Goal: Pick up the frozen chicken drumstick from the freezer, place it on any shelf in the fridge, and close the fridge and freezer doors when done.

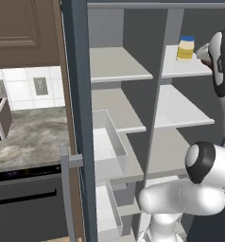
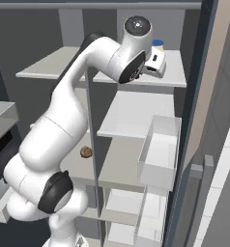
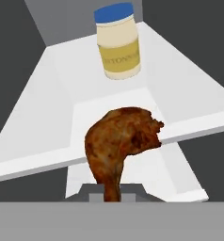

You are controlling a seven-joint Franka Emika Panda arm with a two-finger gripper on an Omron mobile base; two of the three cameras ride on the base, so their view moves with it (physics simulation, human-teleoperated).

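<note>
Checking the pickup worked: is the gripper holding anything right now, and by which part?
Yes. The gripper is shut on the chicken drumstick, pinching its narrow bone end.

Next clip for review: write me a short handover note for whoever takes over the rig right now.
Gripper: shut on the chicken drumstick, held at the front edge of the top shelf where the yellow jar stands.
Doors: both compartments stand open; one door shows at the left, the other at the right.
Done: drumstick picked up.
Left: set it on a fridge shelf, let go, pull the arm out, close both doors.
A brown lump lies on a lower shelf.
</note>
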